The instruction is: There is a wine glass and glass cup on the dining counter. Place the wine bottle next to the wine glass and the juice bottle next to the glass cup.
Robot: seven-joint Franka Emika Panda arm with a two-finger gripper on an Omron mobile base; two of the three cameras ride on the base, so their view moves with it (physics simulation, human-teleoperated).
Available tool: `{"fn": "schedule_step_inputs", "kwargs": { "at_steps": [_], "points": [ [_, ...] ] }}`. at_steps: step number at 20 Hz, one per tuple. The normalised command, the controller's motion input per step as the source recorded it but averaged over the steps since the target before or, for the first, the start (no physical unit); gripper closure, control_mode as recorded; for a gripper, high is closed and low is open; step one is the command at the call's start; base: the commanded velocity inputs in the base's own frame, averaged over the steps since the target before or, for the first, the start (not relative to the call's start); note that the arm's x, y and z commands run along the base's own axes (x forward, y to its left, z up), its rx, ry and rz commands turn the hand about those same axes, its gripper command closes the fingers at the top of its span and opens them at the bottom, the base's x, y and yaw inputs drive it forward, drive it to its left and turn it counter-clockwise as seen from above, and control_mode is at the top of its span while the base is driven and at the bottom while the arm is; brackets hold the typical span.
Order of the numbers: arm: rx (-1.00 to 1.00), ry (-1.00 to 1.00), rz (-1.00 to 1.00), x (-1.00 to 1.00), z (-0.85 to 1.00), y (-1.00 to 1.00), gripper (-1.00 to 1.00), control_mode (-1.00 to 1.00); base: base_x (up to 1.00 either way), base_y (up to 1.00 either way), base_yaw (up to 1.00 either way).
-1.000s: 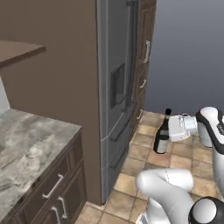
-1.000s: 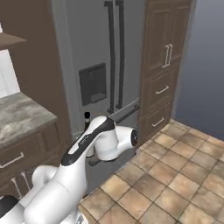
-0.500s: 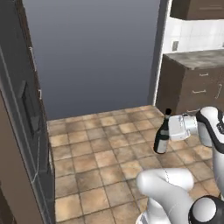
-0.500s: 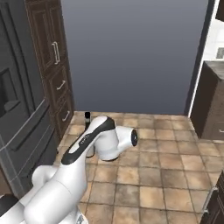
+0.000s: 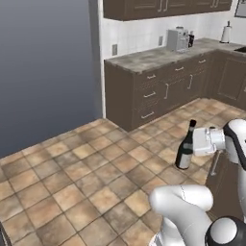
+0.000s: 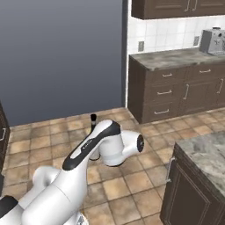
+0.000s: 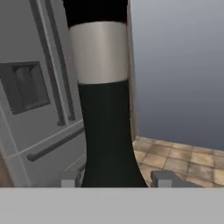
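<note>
A: What is the room like?

B: A floor of tan and brown square tiles (image 5: 86,178), a plain grey-blue wall (image 5: 45,67), and a run of dark brown drawer-fronted cabinets (image 5: 158,91) under a marbled grey-beige stone counter (image 5: 158,55). A boxy silver coffee machine (image 5: 178,39) stands on that counter against a white tiled backsplash (image 6: 171,33).

A: And the bottle?

B: The tall, slim, dark green-black wine bottle (image 5: 185,149) with a long neck and dark cap hangs upright above the tiles, clear of the floor, held at the side by the white arm's two-finger gripper (image 5: 197,142). The jaws are partly closed and clamped on the bottle's body.

A: Do the other views add anything?

B: From the right base view the arm covers most of the bottle; just its dark cap and neck (image 6: 93,122) stick up behind the arm. That view also has a second stone-topped dark cabinet (image 6: 197,176) at lower right. The hand view sits close on the bottle (image 7: 105,122), with its pale label band across the dark glass and one grey fingertip (image 7: 162,178) on each side of it. Behind it stands a grey steel refrigerator (image 7: 35,105) with long bar handles and a dispenser recess.
</note>
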Motion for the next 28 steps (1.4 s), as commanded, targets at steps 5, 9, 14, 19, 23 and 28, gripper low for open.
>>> {"fn": "schedule_step_inputs", "kwargs": {
  "at_steps": [5,9,14,19,23,28],
  "points": [
    [0.00,0.00,0.00,0.00,0.00,0.00,1.00,1.00,0.87,0.24,-0.21],
    [0.00,0.00,0.00,0.00,0.00,0.00,1.00,1.00,0.90,0.26,-0.17],
    [0.00,0.00,0.00,0.00,0.00,0.00,1.00,1.00,0.91,0.15,-0.13],
    [0.00,0.00,0.00,0.00,0.00,0.00,1.00,1.00,0.74,0.08,-0.29],
    [0.00,0.00,0.00,0.00,0.00,0.00,1.00,1.00,0.60,0.11,-0.45],
    [0.00,0.00,0.00,0.00,0.00,0.00,1.00,1.00,0.54,0.12,-0.51]
  ]
}}
